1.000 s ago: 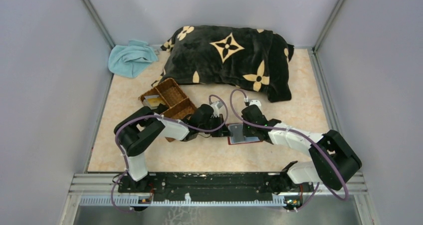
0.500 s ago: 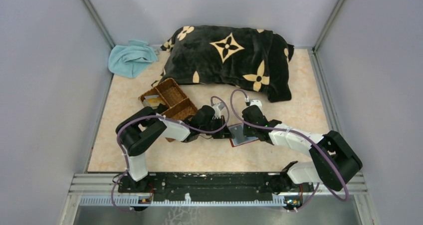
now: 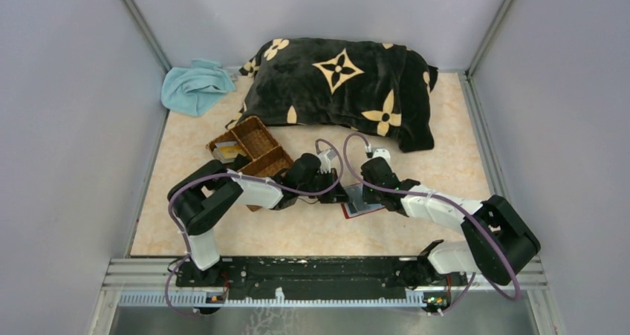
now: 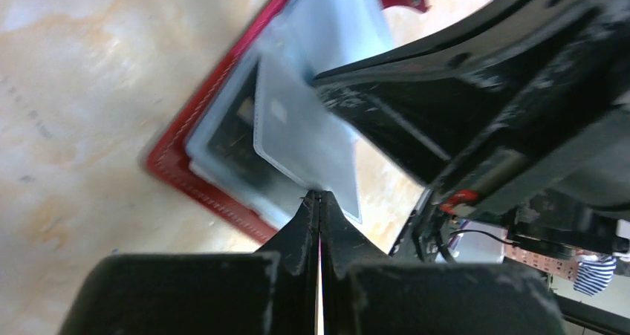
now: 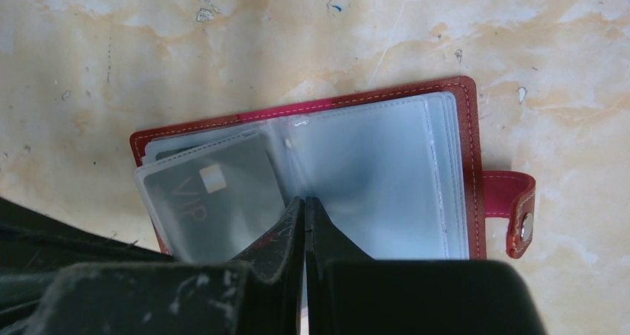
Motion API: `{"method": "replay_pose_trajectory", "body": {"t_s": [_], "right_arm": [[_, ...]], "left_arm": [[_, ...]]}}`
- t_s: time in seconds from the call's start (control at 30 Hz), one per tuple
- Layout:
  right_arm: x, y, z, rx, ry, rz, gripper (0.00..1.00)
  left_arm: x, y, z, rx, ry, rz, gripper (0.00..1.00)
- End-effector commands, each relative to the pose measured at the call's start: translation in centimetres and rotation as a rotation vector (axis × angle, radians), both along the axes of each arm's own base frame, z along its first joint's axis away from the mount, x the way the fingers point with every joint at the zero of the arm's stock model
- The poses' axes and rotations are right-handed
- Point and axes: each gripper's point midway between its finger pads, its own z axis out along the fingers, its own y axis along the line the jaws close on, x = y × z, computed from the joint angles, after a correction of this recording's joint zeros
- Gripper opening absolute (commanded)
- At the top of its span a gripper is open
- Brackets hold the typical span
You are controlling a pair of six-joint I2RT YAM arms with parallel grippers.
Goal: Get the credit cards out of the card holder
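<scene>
A red card holder (image 3: 365,207) (image 5: 334,108) lies open on the table, its clear plastic sleeves (image 5: 371,171) fanned out. A dark VIP credit card (image 5: 212,201) (image 4: 286,123) sits in a sleeve that is lifted at the holder's left side. My left gripper (image 3: 343,194) (image 4: 320,194) is shut, pinching the outer edge of that sleeve and card. My right gripper (image 3: 364,192) (image 5: 304,200) is shut on the sleeves at the spine of the holder. The snap tab (image 5: 516,212) sticks out on the right side.
A partitioned wicker basket (image 3: 252,151) holding a card stands just behind the left arm. A black blanket with tan flowers (image 3: 342,86) fills the back, with a teal cloth (image 3: 195,86) at the back left. Grey walls enclose the table.
My left gripper is still at the holder's left edge. The holder has turned slightly and its left sleeve is lifted. My right gripper has stayed on the holder.
</scene>
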Motion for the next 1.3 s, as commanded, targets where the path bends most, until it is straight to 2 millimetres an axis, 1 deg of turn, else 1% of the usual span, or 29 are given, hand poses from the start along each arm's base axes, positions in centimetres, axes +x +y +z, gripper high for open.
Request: {"method": "replay_pose_trajectory", "body": {"t_s": [0.0,0.23,0.33,0.47,0.63,0.77,0.9,1.0,1.07,1.13,1.2,1.27], "right_arm": [[-0.9,1.7,0.0,0.083,0.032,0.050,0.00],[-1.1,1.7,0.2,0.085,0.032,0.052,0.00],[-1.2,1.8,0.6,0.101,0.024,0.060,0.00],[-1.3,1.5,1.3,0.104,0.009,0.055,0.00],[-0.9,0.6,3.0,0.095,-0.045,0.016,0.00],[-0.4,-0.8,4.7,0.068,-0.101,-0.052,0.00],[0.0,-2.3,6.9,0.060,-0.172,-0.121,0.00],[0.1,-2.8,8.9,0.098,-0.238,-0.143,0.00],[0.2,-2.6,9.9,0.132,-0.275,-0.131,0.00],[0.1,-2.2,10.4,0.154,-0.297,-0.105,0.00],[0.1,-1.5,10.3,0.168,-0.290,-0.066,0.00],[-0.1,-0.4,9.5,0.179,-0.252,-0.014,0.00]], "left_arm": [[1.5,-2.6,5.6,-0.140,-0.124,-0.007,0.00],[1.7,-2.9,5.0,-0.131,-0.117,-0.011,0.00],[1.7,-3.1,4.3,-0.123,-0.107,-0.014,0.00],[1.7,-3.4,3.7,-0.124,-0.095,-0.020,0.00],[1.9,-3.8,3.2,-0.122,-0.088,-0.024,0.00],[2.0,-4.0,3.0,-0.120,-0.083,-0.027,0.00],[2.1,-4.1,2.8,-0.119,-0.077,-0.027,0.00],[2.0,-4.2,2.9,-0.127,-0.073,-0.031,0.00],[1.9,-4.2,3.1,-0.132,-0.075,-0.032,0.00],[1.9,-3.8,3.5,-0.132,-0.102,-0.030,0.00],[2.0,-3.0,4.0,-0.119,-0.138,-0.013,0.00],[2.0,-2.0,4.3,-0.104,-0.167,0.004,0.00]]}}
